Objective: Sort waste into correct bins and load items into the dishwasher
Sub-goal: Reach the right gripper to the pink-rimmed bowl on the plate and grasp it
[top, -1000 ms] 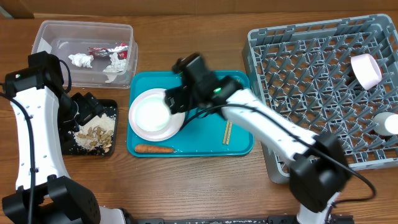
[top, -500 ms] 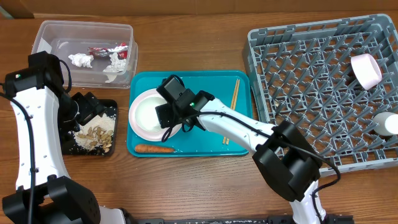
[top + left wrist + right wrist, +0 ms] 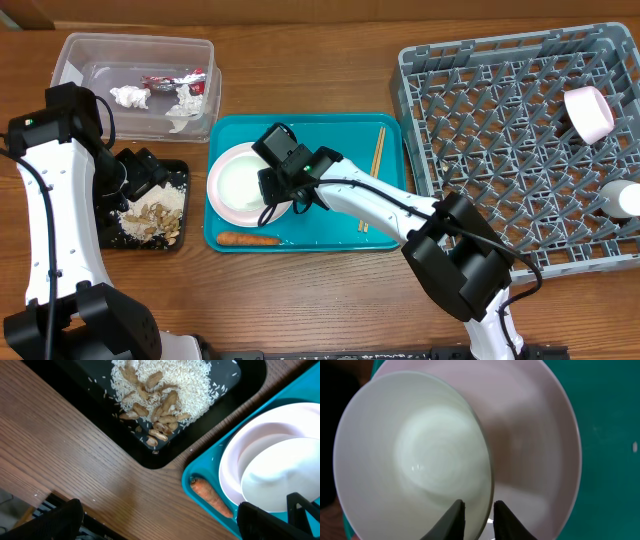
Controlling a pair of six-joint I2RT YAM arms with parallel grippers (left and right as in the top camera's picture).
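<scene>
Right claw [image 3: 477,510]: pinches the rim of the bowl [image 3: 415,460], one finger inside and one outside; this bowl sits on the plate [image 3: 535,435] in the teal tray [image 3: 330,135].
Left claw [image 3: 157,510]: spread wide and empty, over the corner of the black tray [image 3: 90,405].
Done: wrapper [image 3: 160,82] and tissue [image 3: 130,96] lie in the clear tub [image 3: 80,50]; rice scraps [image 3: 165,375] in the black tray; second bowl [image 3: 590,112] and cup [image 3: 622,198] sit in the dish rack [image 3: 500,120].
To do: gripped bowl, plate and chopsticks [image 3: 378,150] to the rack; carrot [image 3: 248,239], just beside the plate, to a bin.
Progress: about halfway, I judge.
</scene>
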